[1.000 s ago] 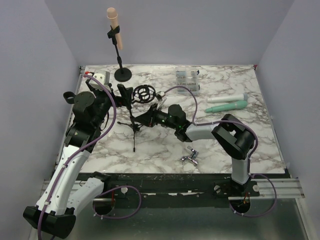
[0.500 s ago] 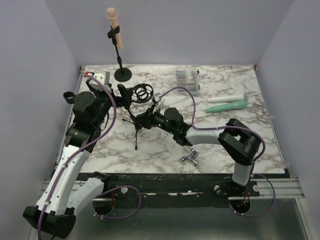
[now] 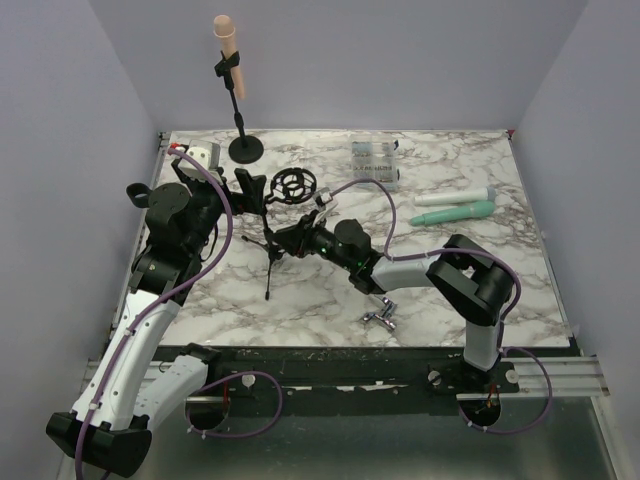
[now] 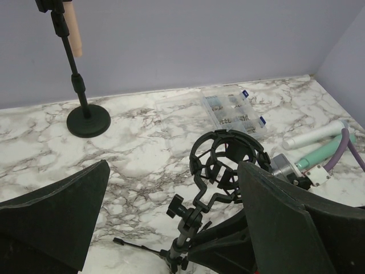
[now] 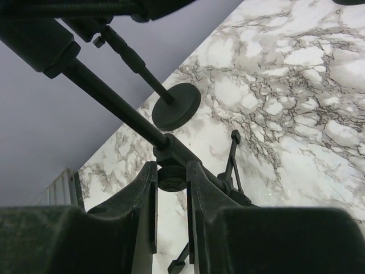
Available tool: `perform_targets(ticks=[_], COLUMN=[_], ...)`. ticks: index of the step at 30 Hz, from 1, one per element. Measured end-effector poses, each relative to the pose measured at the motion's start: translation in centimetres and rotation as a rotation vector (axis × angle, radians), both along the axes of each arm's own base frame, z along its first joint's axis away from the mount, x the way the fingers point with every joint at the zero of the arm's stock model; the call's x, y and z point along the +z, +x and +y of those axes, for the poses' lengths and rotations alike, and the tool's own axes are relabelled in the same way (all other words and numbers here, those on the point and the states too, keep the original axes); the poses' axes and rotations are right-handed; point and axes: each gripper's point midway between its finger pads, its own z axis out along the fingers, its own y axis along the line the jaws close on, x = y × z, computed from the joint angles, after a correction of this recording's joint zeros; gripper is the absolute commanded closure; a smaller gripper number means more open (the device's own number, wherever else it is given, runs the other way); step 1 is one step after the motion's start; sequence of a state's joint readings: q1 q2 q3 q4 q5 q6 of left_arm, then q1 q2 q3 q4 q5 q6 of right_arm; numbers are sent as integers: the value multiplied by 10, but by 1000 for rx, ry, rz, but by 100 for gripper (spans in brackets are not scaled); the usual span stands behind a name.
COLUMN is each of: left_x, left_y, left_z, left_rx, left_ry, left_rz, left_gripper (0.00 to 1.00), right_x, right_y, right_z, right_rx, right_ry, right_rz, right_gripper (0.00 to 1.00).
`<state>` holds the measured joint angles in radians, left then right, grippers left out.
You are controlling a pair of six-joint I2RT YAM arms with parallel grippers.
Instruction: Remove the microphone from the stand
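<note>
With my right gripper pinching the tripod stand, my left gripper spread beside it, and the microphone clipped upright well behind it, I'd close squarely on the microphone's body before lifting.

On the table, a round-base stand rises at the rear left, a microphone clipped at its top. Just in front and to the right stands a tripod stand, its shock mount uppermost. The left gripper sits immediately left of the mount; the right gripper reaches in from the right, its fingers on either side of the tripod's shaft joint. A compartment box lies at rear centre. Two tubes lie side by side at the right, one behind the other. A metal fitting rests near the front edge, centre.
</note>
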<state>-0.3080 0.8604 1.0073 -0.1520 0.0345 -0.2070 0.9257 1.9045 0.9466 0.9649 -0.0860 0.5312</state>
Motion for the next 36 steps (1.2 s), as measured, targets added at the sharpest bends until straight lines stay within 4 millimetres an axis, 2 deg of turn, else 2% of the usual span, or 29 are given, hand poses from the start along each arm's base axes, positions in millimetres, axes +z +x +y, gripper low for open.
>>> perform_targets(ticks=[4, 6, 9, 12, 16, 21, 25, 28, 33, 36], left_x=[0, 0, 0, 0, 0, 0, 0, 0, 0, 0], left_y=[0, 0, 0, 0, 0, 0, 0, 0, 0, 0], left_z=[0, 0, 0, 0, 0, 0, 0, 0, 0, 0], left_rx=[0, 0, 0, 0, 0, 0, 0, 0, 0, 0], left_ry=[0, 0, 0, 0, 0, -1, -1, -1, -3, -3], left_rz=[0, 0, 0, 0, 0, 0, 1, 1, 2, 2], left_gripper=[1, 1, 2, 1, 2, 1, 2, 2, 1, 2], right_x=[-2, -15, -36, -40, -26, -5, -3, 3, 15, 8], right_y=[0, -2, -8, -15, -24, -29, -30, -27, -12, -2], right_z=[-1, -4, -8, -13, -15, -5, 2, 0, -8, -11], right_rx=[-12, -20, -31, -41, -52, -13, 3, 3, -5, -17], right_ry=[9, -24, -75, -71, 29, 214, 318, 396, 513, 567], right_rz=[43, 100, 205, 304, 441, 619, 748, 807, 866, 922], right_gripper=[43, 31, 24, 18, 17, 19, 23, 25, 39, 44])
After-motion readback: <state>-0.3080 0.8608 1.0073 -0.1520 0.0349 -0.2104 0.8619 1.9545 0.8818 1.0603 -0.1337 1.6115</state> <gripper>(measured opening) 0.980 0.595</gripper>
